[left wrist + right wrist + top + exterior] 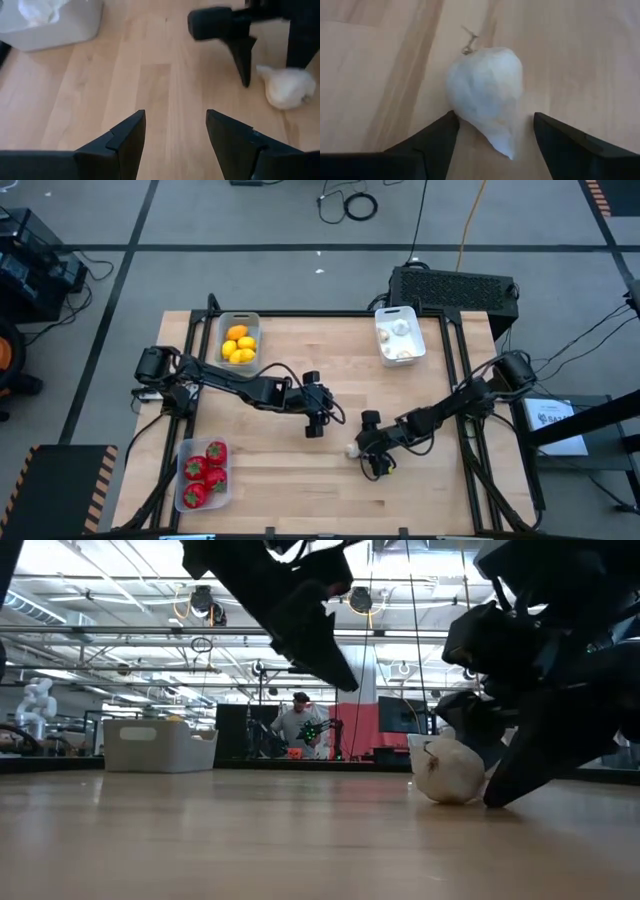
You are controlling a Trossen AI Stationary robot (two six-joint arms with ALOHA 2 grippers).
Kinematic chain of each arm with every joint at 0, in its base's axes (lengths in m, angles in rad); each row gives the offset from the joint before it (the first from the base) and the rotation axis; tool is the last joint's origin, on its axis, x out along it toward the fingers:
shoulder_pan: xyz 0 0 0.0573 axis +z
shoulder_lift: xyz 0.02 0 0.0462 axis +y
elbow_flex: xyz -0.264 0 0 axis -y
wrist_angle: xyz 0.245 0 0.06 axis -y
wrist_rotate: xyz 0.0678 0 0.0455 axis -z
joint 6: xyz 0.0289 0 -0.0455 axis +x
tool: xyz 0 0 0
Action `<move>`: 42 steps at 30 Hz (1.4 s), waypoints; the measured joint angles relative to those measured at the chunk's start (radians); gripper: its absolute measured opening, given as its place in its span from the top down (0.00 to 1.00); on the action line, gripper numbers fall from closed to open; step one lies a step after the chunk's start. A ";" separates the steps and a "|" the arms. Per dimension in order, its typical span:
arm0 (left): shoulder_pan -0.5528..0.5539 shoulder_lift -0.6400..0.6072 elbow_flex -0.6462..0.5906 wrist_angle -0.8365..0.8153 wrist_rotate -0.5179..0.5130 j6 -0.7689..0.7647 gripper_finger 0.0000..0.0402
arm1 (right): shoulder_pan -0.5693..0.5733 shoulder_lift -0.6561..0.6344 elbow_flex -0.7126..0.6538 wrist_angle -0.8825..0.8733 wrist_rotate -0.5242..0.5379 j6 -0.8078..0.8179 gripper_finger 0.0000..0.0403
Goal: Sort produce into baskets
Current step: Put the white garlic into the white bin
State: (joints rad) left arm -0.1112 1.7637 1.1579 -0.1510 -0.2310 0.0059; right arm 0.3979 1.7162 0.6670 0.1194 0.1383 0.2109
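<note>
Garlic, one whitish papery bulb (pixel 485 92), lay alone on the wooden desk (pixel 440 480) right of centre, the last loose piece of produce. The right hand (pixel 368 457) stood over it with its two dark fingers spread wide, one on each side of the bulb and neither clearly pressing it; it held nothing yet. In the right wrist view the bulb's long axis ran roughly along the hand's reach, stem tip pointing back toward the hand, so the fingers straddled its narrower width. The left hand (pixel 175 137) hung open and empty just left of the bulb, farther from it than the right. The white rectangular tray (pixel 399 337), already holding similar bulbs, sat at the far edge, well apart; closing and lifting seemed the likely next step.
</note>
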 joint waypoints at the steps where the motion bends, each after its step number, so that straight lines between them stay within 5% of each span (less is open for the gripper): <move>1: 0.000 0.002 0.000 -0.008 0.003 0.000 0.46 | 0.000 0.001 0.000 0.005 -0.004 -0.009 0.37; 17: 0.002 0.002 -0.001 0.005 0.022 0.001 0.46 | -0.017 -0.119 -0.004 -0.220 -0.014 -0.041 0.97; 23: 0.002 0.002 -0.001 0.014 0.022 0.000 0.46 | -0.051 -0.291 -0.007 -0.472 0.077 -0.011 0.95; 30: 0.002 0.002 -0.001 0.035 0.022 0.000 0.46 | -0.158 -0.506 -0.005 -0.665 0.452 -0.003 0.95; 36: 0.002 0.002 -0.001 0.075 0.022 0.000 0.46 | -0.313 -0.627 -0.005 -0.650 0.740 0.021 0.95; 42: 0.002 0.002 -0.001 0.076 0.022 0.000 0.46 | -0.502 -0.661 -0.005 -0.649 0.776 0.072 0.95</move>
State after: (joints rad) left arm -0.1089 1.7660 1.1570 -0.0750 -0.2089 0.0063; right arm -0.1036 1.0549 0.6624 -0.5293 0.9140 0.2824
